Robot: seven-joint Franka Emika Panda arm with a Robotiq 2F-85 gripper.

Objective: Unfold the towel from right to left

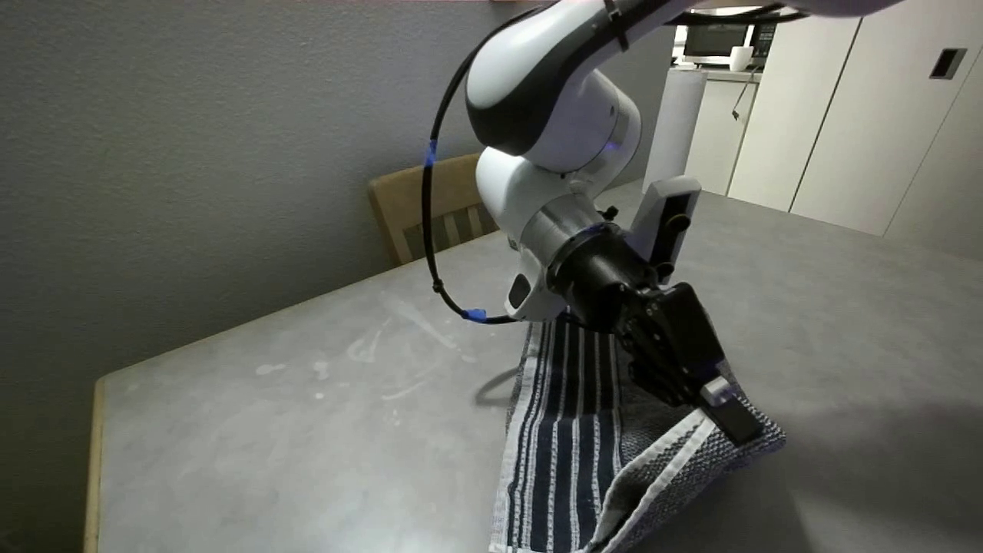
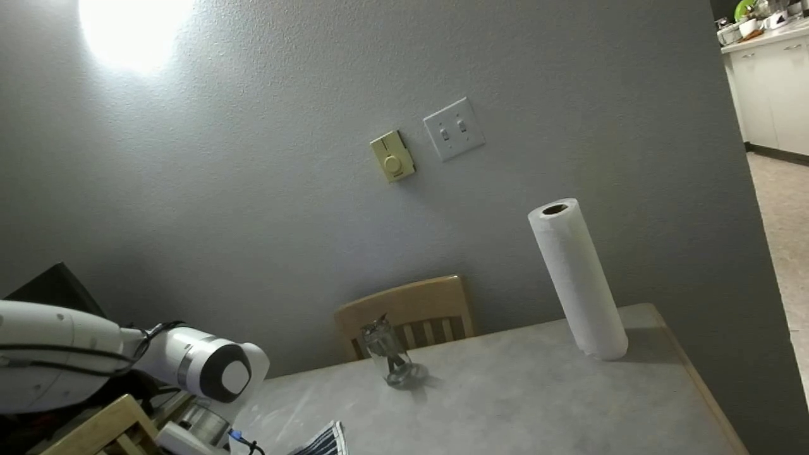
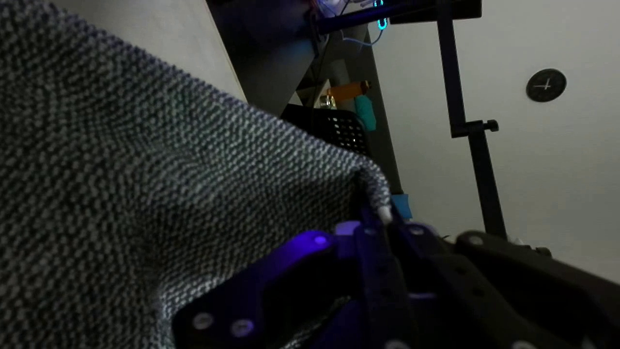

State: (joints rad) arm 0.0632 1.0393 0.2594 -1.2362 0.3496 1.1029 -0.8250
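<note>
The towel (image 1: 564, 468) lies on the table, dark blue-grey with a white-striped band and a pale edge. Its near corner is lifted and folded over beside the stripes. My gripper (image 1: 729, 418) is shut on the pale-edged part of the towel. In the wrist view the towel (image 3: 145, 169) fills the left side, and its edge runs between the fingertips of the gripper (image 3: 382, 218). Only a striped tip of the towel (image 2: 327, 440) shows at the bottom of an exterior view, where the gripper is out of view. The arm hides the towel's far part.
The grey table (image 1: 307, 430) stands against a wall. A paper towel roll (image 2: 578, 284) stands on it, and a glass jar (image 2: 389, 357) stands near a wooden chair (image 2: 404, 313). A black cable (image 1: 428, 223) loops beside the arm.
</note>
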